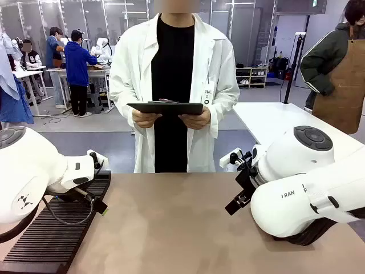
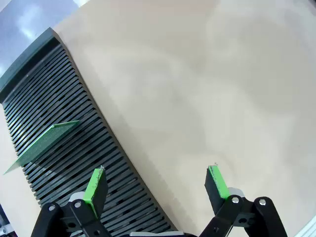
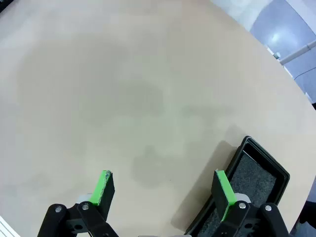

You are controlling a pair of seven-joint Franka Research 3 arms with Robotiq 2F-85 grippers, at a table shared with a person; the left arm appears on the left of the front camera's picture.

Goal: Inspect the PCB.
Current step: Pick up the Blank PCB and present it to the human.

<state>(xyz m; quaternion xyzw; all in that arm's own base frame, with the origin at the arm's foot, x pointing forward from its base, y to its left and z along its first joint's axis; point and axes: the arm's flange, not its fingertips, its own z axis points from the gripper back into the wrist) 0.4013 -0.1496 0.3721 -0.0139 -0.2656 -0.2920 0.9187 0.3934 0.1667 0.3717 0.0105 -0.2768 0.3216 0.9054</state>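
PCB leans in the slotted black rack; with left gripper and right gripper both spread empty, an off-centre pinch could jam or tip it.

White arms, dark round joint caps

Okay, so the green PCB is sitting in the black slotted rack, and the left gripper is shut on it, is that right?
Not quite. The PCB does sit in the slotted rack, but the left gripper is open and apart from it, holding nothing, as the left wrist view shows.
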